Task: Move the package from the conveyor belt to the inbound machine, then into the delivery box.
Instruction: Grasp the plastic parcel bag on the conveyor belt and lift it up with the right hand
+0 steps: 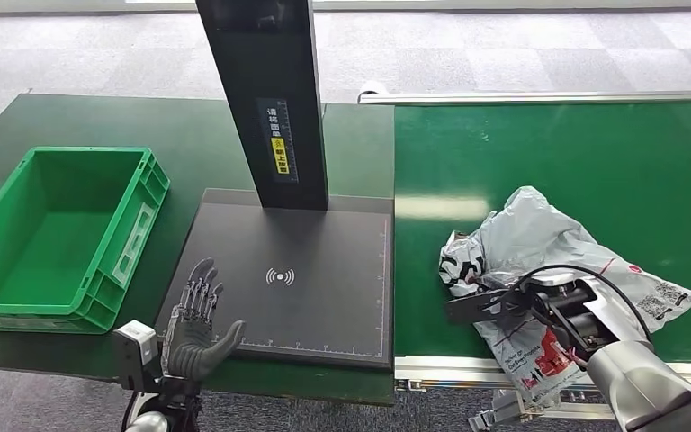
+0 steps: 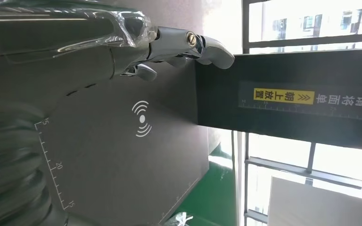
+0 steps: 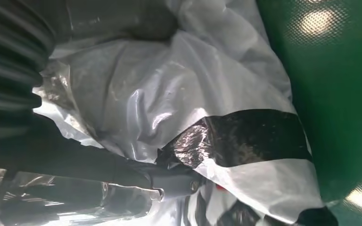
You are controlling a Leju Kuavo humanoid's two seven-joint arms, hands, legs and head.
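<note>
While the right robot hand (image 1: 495, 304) lies on the crumpled grey-white package (image 1: 540, 243) with its dark fingers (image 3: 122, 169) pressed into the plastic, whether they truly grip the film cannot be told; the package sits directly under and just beyond that robot hand on the green conveyor belt (image 1: 594, 153). Across from it, the left robot hand (image 1: 196, 326) is open and empty, fingers spread and upright at the near edge of the black inbound machine (image 1: 315, 297), whose plate lies just beyond its fingertips, and the green delivery box (image 1: 135, 234) stands just to that robot hand's outer left on the dark worktop (image 1: 207, 135).
</note>
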